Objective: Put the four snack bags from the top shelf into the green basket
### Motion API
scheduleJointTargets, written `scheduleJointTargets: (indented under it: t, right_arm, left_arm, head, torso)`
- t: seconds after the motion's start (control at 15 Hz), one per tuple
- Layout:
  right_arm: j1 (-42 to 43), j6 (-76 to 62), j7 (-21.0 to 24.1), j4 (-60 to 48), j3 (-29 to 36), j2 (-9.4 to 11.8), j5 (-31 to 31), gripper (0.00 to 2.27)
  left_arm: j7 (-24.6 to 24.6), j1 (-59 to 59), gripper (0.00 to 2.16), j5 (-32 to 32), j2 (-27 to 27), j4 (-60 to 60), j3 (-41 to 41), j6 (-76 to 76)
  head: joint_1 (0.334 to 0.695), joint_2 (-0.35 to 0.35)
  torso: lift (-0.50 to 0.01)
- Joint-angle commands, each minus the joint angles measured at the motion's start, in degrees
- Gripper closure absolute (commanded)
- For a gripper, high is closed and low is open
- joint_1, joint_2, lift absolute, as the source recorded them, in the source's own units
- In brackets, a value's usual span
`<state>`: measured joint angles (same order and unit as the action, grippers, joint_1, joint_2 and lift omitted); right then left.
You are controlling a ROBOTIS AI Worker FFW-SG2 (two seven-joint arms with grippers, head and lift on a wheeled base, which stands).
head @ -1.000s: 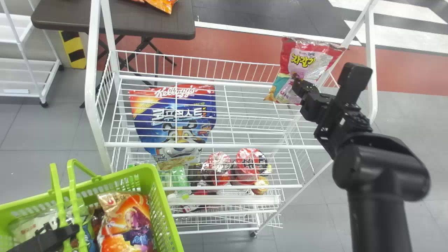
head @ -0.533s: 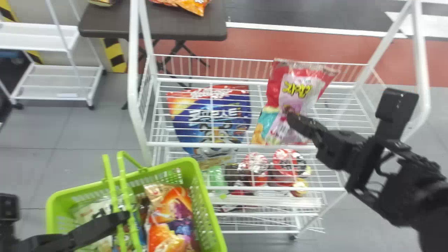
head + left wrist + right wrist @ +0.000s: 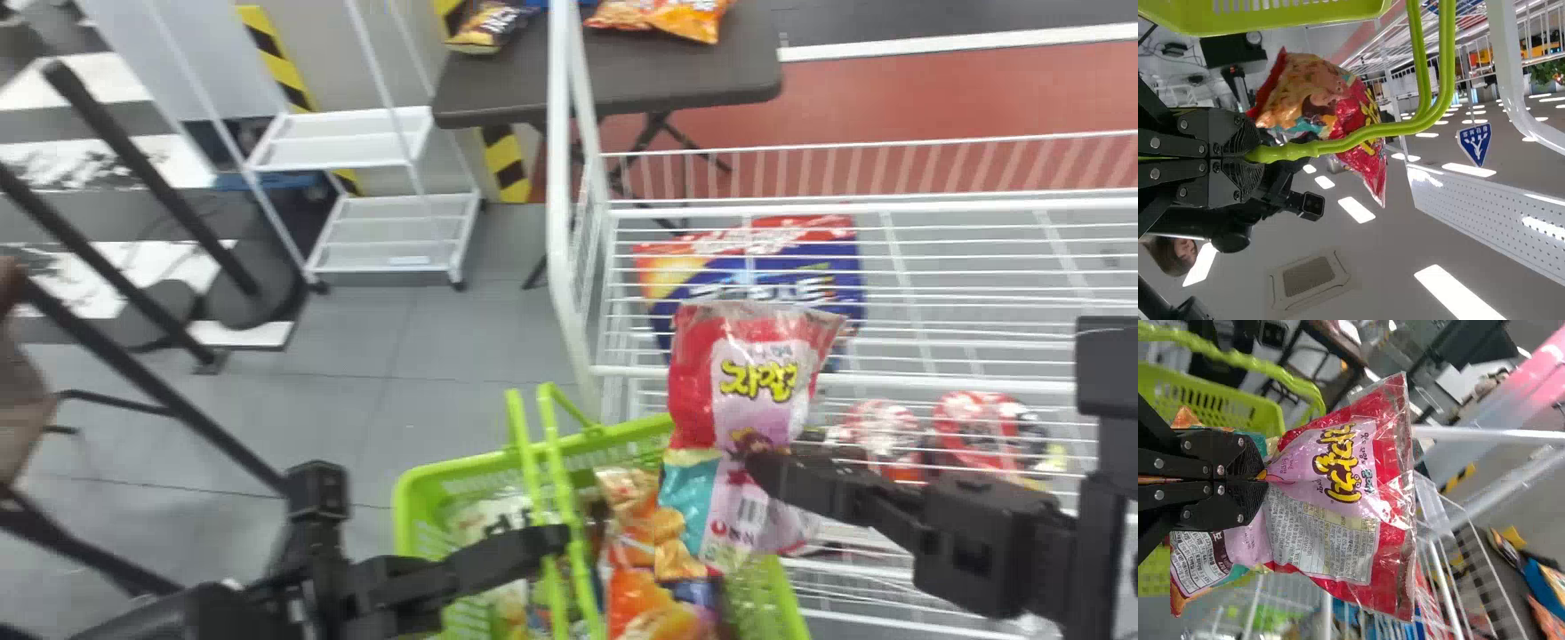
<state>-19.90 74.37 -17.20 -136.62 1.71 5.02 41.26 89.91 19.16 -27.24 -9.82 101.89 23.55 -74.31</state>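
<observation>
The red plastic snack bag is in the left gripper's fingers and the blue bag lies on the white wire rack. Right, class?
No: the right wrist view shows the red plastic snack bag in the right gripper's fingers. The blue bag lies on the white wire rack.

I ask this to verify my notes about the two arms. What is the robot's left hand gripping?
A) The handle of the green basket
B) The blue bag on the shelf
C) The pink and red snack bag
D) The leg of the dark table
A: in the left wrist view, the left hand is closed on the green handle of the basket.
</observation>
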Motion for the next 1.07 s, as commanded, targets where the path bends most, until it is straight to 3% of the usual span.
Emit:
scheduleJointTargets:
  t: [0.0,0.13,0.67,0.73,0.8,0.87,0.93,1.0]
  right_arm:
    - [1.4,0.0,0.0,5.3,-2.4,-0.8,2.1,2.25]
    - [3.0,0.0,-0.4,11.5,-3.7,-1.0,4.8,2.25]
    - [11.3,0.5,-0.6,27.3,-14.1,-0.9,4.8,2.18]
    - [12.6,2.9,-0.6,28.1,-15.2,-0.9,4.7,1.92]
    - [13.9,6.3,-0.6,28.7,-15.9,-0.9,4.6,1.4]
    - [15.0,9.8,-0.6,29.4,-16.3,-1.0,4.7,0.35]
    - [15.4,12.4,-0.7,29.4,-16.5,-0.9,4.7,0.0]
    - [15.8,15.4,-1.2,29.3,-16.1,-0.8,4.9,0.0]
  left_arm:
    - [0.7,0.1,2.15,0.0,-0.1,0.1,-0.3,0.0]
    - [0.7,0.4,2.15,-0.1,-0.1,0.2,-0.3,0.0]
    - [0.7,0.7,2.15,-0.5,-0.2,0.2,-0.5,0.0]
    - [0.7,0.7,2.15,-0.5,-0.2,0.2,-0.6,0.0]
    - [0.7,0.7,2.15,-0.5,-0.2,0.1,-0.6,0.0]
    - [0.7,0.8,2.15,-0.5,-0.2,0.1,-0.6,0.0]
    - [0.7,0.8,2.15,-0.5,-0.3,0.0,-0.5,0.0]
    - [0.7,0.8,2.15,-0.5,-0.3,-0.1,-0.5,0.2]
  head:
    - [0.695,0.295]
    - [0.695,0.35]
    - [0.695,0.35]
    - [0.695,0.35]
    - [0.695,0.35]
    - [0.695,0.35]
    - [0.695,0.35]
    - [0.695,0.35]
  torso:
    - [0.0]
    - [0.0]
    - [0.0]
    - [0.0]
    - [0.0]
    - [0.0]
    - [0.0]
    - [0.0]
